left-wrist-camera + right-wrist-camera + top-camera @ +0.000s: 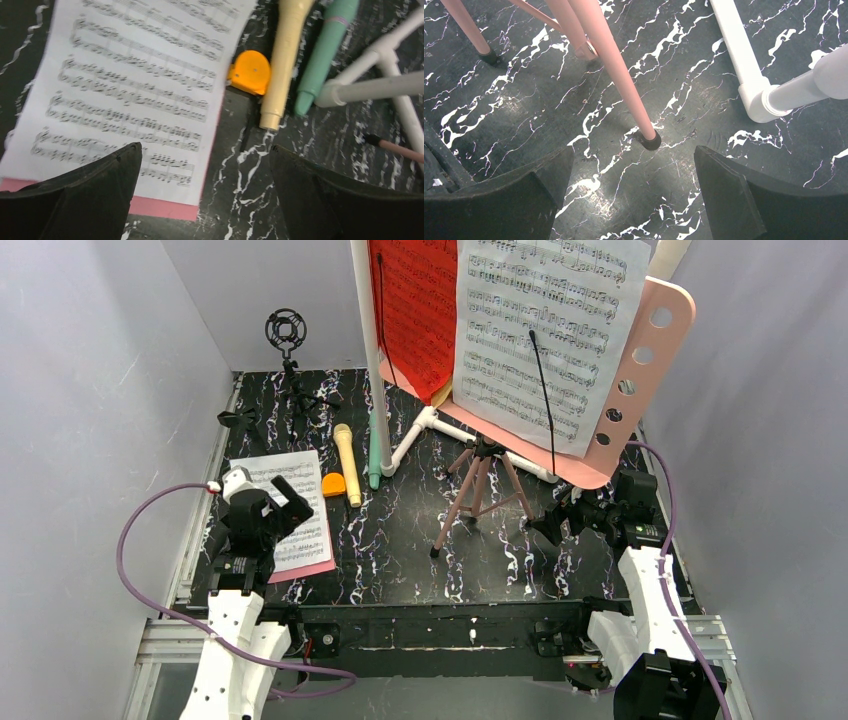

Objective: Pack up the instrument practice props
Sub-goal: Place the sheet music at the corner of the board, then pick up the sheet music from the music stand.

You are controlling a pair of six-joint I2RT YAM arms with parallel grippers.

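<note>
I stood by the black white-veined table (524,100) and watched both arms hang low over it with nothing in them. The left gripper (206,170) had its fingers spread wide above the near right corner of a white printed music sheet (125,75), which lay flat on a pink sheet (160,207) at the left of the table. By the music sheet's right edge, toward its far end, sat a small orange plastic piece (250,72). Next to it lay the pale yellow microphone (282,60) and the mint-green microphone (325,50), side by side and close together.

The right gripper (631,175) was also wide apart. It hovered over the black foot of one pink tripod leg (609,65), close to the white plastic pipe frame (736,45).

The pink hole-punched music stand (655,350) stood upright on that tripod, carrying a large white score (545,330). A red printed sheet (415,310) hung to the left of the score.

It looked to me as though the left arm's job was gathering the loose pieces. A flat page gives the fingers little to bite, so I'd have gone for the microphones. I'd have taken the yellow one first, with the jaws turned square across its slim handle and lowered straight down so the green one wasn't nudged.

The stand looked top-heavy to me. Pinching a leg near its foot risked tipping it into the pipe frame, so I'd have taken a grip higher up, near the hub.
</note>
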